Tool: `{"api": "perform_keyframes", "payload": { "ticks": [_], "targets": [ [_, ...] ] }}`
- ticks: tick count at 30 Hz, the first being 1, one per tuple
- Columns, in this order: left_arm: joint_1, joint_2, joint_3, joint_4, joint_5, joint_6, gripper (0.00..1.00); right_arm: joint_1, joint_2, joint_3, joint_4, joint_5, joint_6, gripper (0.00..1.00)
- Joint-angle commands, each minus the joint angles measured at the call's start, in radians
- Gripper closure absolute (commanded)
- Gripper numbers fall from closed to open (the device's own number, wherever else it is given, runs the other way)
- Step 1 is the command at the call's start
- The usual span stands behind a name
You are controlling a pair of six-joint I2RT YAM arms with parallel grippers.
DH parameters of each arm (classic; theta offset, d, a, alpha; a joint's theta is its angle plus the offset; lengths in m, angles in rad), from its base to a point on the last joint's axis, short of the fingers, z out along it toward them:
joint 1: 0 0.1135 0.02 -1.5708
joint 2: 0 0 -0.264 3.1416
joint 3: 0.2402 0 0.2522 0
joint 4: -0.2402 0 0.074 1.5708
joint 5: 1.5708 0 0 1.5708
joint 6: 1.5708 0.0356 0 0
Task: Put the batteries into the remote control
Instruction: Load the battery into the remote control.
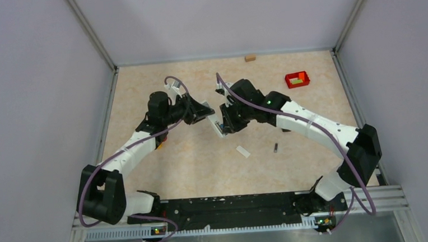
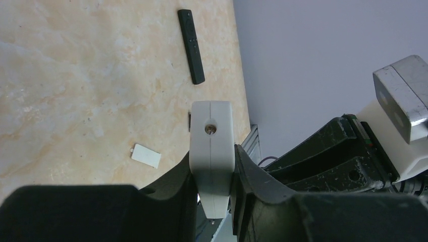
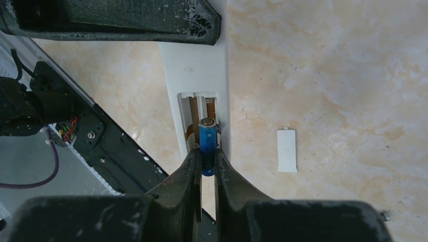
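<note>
R tool (image 3: 207, 157) clamps blue batt (image 3: 207, 138) w/ silver cap; L tool (image 2: 213, 160) clamps white remote (image 2: 212, 133).

Two arms: the left arm (image 1: 125, 155) and the right arm (image 1: 319, 127). Two remotes: a white remote (image 3: 194, 70) and a black remote (image 2: 191, 46), top of the left wrist view. Two batteries show: a blue battery (image 3: 207, 143) and a dark battery (image 1: 275, 147), right of centre. One white cover plate (image 1: 243, 151). One red tray (image 1: 297, 80), upper right. One wooden block (image 1: 250, 57), top edge.
</note>
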Motion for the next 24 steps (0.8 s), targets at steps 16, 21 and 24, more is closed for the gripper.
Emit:
{"api": "perform_keyframes", "payload": {
  "ticks": [16,21,24],
  "targets": [
    [0.001,0.002,0.056,0.012,0.054,-0.012,1.00,0.030,0.044,0.088,-0.012,0.072,0.011,0.74],
    [0.004,0.005,0.061,0.000,0.050,-0.008,1.00,0.030,0.029,0.091,-0.013,0.083,0.024,0.73],
    [0.008,0.008,0.062,-0.013,0.049,-0.006,1.00,0.029,0.007,0.092,-0.005,0.090,0.037,0.71]
  ]
}}
